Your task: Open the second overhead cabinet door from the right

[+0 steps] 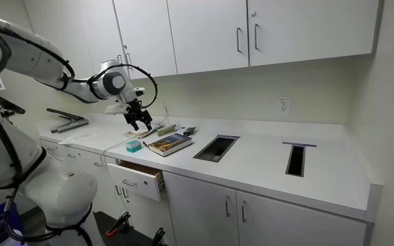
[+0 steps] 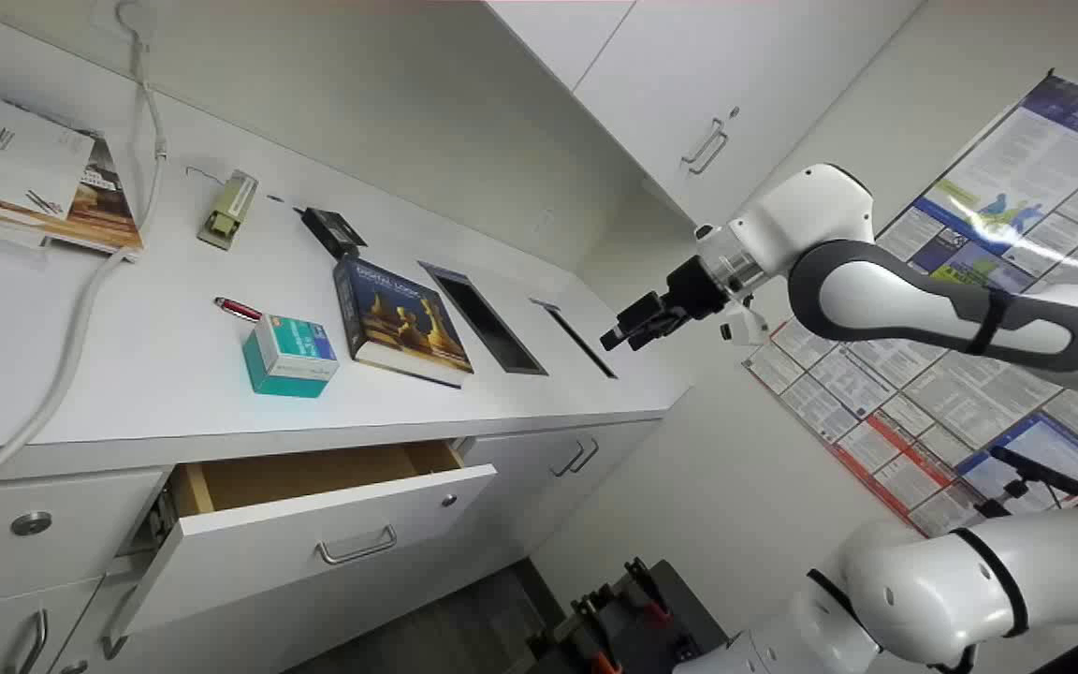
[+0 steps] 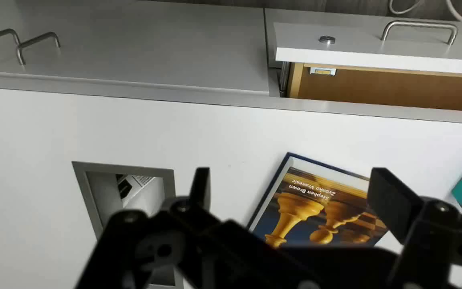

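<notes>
Step in hand: approach, by judgement. The second overhead door (image 1: 209,34) from the right is standing closed, its vertical handle (image 1: 237,39) sitting near its right edge in an exterior view. The fingers (image 3: 391,200) are hanging over the worktop (image 1: 255,164), spread apart and gripping nothing, lower than the handle and well apart from it.

Next move: the task is probably calling for raising the fingers, turning them toward the door, straddling the handle, clamping and pulling outward.

Count: four overhead handles (image 1: 255,37) are showing; the far-left overhead doors (image 1: 97,27) are blending together, preventing a sure count. The worktop is carrying one book (image 2: 403,314), one teal-and-white box (image 2: 291,360), one green implement (image 2: 228,208), one red pen (image 2: 238,308) and overlapping, uncountable papers (image 2: 15,150). Two recessed openings (image 1: 217,148) are interrupting it. One drawer (image 2: 286,557) is projecting below.
</notes>
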You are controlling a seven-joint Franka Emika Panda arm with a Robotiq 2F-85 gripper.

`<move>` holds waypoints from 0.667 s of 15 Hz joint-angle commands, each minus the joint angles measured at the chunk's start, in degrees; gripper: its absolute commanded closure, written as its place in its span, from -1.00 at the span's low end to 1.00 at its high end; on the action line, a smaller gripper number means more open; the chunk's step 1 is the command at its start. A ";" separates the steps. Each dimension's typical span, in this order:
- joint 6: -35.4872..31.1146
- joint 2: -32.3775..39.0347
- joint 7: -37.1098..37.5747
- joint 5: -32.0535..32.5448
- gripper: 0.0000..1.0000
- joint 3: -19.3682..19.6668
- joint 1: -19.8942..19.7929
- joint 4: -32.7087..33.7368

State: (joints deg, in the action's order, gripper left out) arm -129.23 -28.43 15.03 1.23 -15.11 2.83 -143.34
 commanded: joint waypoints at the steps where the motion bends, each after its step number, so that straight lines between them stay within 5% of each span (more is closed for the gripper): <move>1: 0.19 0.14 0.50 0.66 -1.00 0.98 1.07 0.13; 10: -0.03 -7.40 -0.48 0.96 -1.00 3.59 0.40 -3.57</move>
State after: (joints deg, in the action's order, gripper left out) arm -129.22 -29.95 15.01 1.26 -13.73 2.92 -143.86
